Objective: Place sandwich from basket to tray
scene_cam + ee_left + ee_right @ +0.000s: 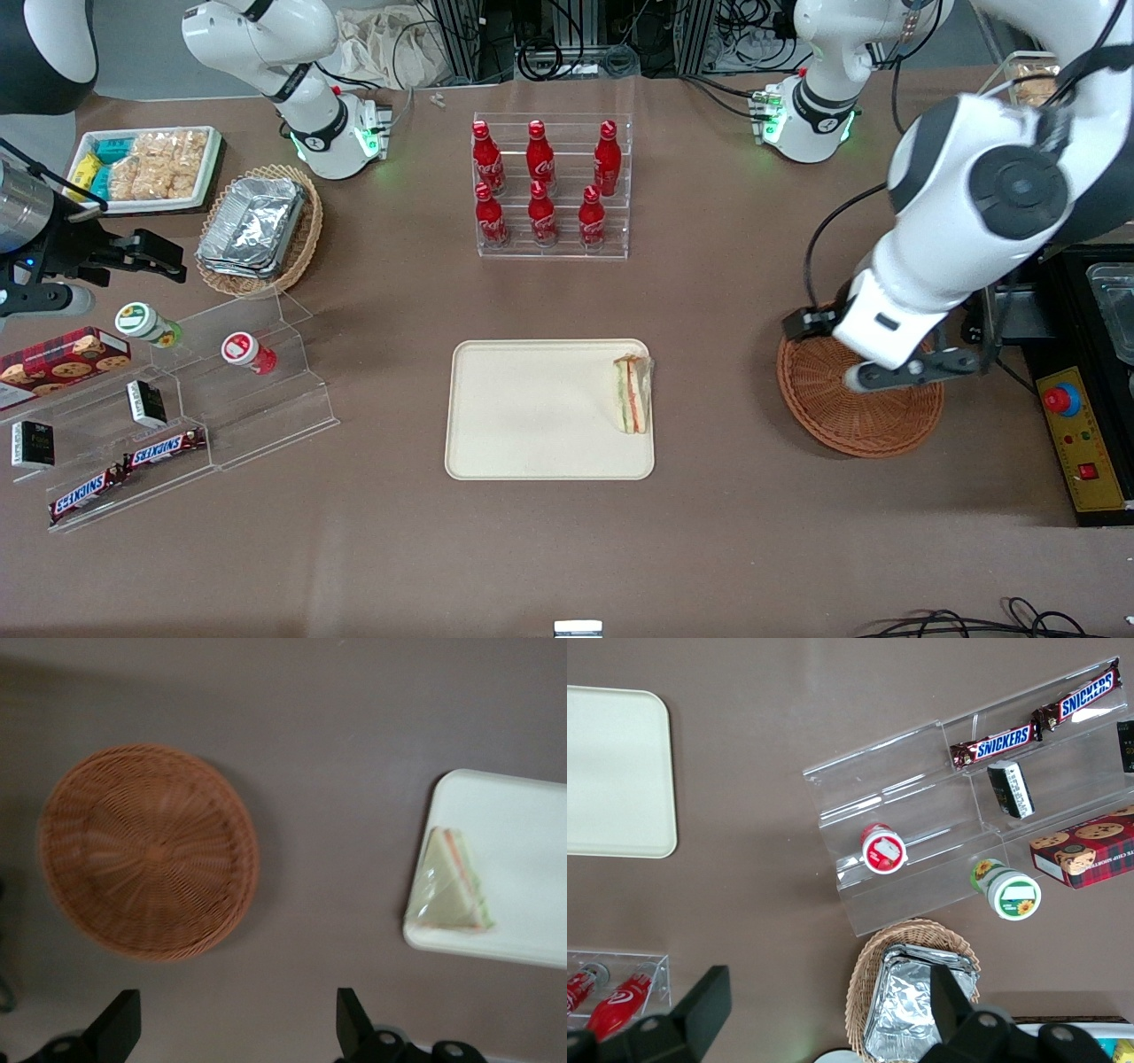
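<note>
1. Basically done: tray (532, 408) on the desk (709, 292) now carries the sandwich (633, 393), lying flat just inside the tray's rim on the side nearest the basket.
2. Basket (873, 416) has nothing in it; wrist cam shows bare weave.
3. Left, IMO: only retract the arm, no further pick needed.
4. Tool (235, 1028) hangs above the basket, near its rim, fingers (120, 1020) spread wide, released, gripping nothing, touching nothing.
</note>
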